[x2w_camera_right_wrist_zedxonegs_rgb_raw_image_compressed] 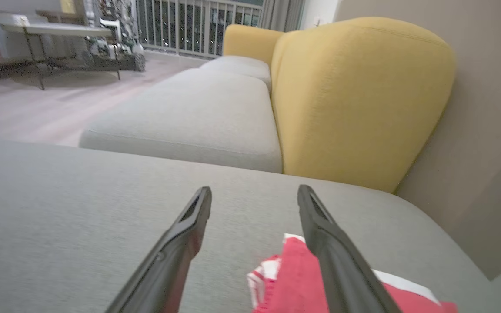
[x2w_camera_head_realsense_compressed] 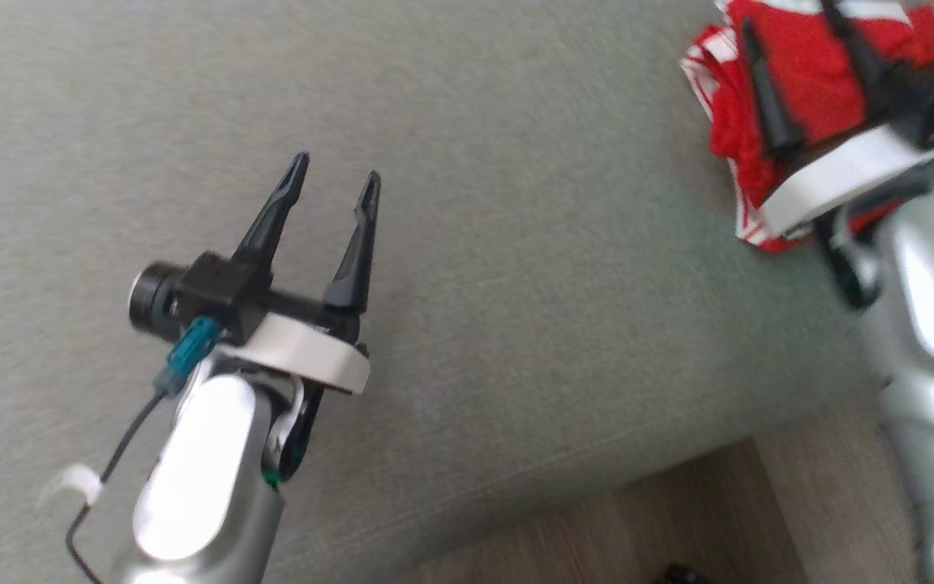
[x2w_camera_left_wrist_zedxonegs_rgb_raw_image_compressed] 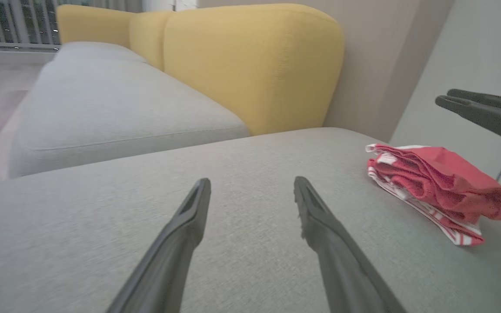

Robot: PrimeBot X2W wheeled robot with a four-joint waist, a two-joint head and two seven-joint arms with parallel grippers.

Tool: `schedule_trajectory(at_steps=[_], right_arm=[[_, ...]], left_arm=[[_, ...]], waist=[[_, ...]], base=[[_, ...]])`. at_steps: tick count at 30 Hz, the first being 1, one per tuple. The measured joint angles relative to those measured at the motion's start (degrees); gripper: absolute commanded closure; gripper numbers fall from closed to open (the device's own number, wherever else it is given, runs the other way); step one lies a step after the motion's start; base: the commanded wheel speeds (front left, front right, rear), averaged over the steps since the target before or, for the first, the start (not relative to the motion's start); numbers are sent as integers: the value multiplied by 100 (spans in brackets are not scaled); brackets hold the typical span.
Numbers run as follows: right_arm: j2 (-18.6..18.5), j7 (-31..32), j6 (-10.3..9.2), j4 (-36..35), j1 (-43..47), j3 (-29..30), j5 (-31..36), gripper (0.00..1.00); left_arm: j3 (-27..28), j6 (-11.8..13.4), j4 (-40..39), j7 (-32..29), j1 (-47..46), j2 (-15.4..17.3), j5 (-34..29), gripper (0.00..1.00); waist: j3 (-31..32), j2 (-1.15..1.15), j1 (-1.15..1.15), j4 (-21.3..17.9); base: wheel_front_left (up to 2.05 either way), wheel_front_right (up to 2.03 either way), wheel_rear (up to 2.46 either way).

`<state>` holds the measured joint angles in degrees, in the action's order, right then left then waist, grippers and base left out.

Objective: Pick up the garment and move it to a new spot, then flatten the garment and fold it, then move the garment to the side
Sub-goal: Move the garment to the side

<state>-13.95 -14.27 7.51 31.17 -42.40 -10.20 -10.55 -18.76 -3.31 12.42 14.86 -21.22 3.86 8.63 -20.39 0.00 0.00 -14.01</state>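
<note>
The garment [x2w_camera_head_realsense_compressed: 807,65] is a red piece with white stripes, lying in a folded bundle on the grey cushion [x2w_camera_head_realsense_compressed: 516,243] at the far right. My right gripper [x2w_camera_head_realsense_compressed: 787,16] hovers just over it, open, with nothing between its fingers. In the right wrist view the garment [x2w_camera_right_wrist_zedxonegs_rgb_raw_image_compressed: 294,282] lies under the right finger of that gripper [x2w_camera_right_wrist_zedxonegs_rgb_raw_image_compressed: 254,190]. My left gripper [x2w_camera_head_realsense_compressed: 333,174] stands open above bare cushion, well to the left of the garment. In the left wrist view the left gripper [x2w_camera_left_wrist_zedxonegs_rgb_raw_image_compressed: 251,181] is open, and the garment [x2w_camera_left_wrist_zedxonegs_rgb_raw_image_compressed: 437,187] lies to its right below the right gripper's fingers [x2w_camera_left_wrist_zedxonegs_rgb_raw_image_compressed: 481,111].
A yellow sofa backrest [x2w_camera_left_wrist_zedxonegs_rgb_raw_image_compressed: 255,65] rises behind the cushion, with more grey seat cushions [x2w_camera_right_wrist_zedxonegs_rgb_raw_image_compressed: 198,113] beyond. The cushion's front edge and wood floor [x2w_camera_head_realsense_compressed: 678,519] lie at the lower right. A table [x2w_camera_right_wrist_zedxonegs_rgb_raw_image_compressed: 50,30] and railing stand far across the room.
</note>
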Motion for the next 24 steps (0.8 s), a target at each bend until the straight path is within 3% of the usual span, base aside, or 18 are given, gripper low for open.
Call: schedule_trajectory(at_steps=[6, 13, 19, 24], right_arm=[[655, -22, 0, -338, 790, 120, 113, 0], [859, -22, 0, -837, 1674, 234, 129, 0], [1017, -36, 0, -1296, 2594, 814, 155, 0], [1055, -35, 0, -1511, 3313, 823, 86, 0]], left_arm=[[290, 172, -149, 0, 591, -82, 98, 0], [624, 427, -415, -14, 1326, -113, 438, 0], [756, 555, -456, -15, 1880, -112, 730, 0], [875, 688, -497, -15, 2218, -111, 935, 0]], waist=[[547, 0, 0, 394], [1191, 0, 0, 810], [1654, 0, -1, 1101], [1932, 0, -1, 1251]], base=[[0, 0, 0], [0, 0, 0], [0, 0, 0], [0, 0, 0]])
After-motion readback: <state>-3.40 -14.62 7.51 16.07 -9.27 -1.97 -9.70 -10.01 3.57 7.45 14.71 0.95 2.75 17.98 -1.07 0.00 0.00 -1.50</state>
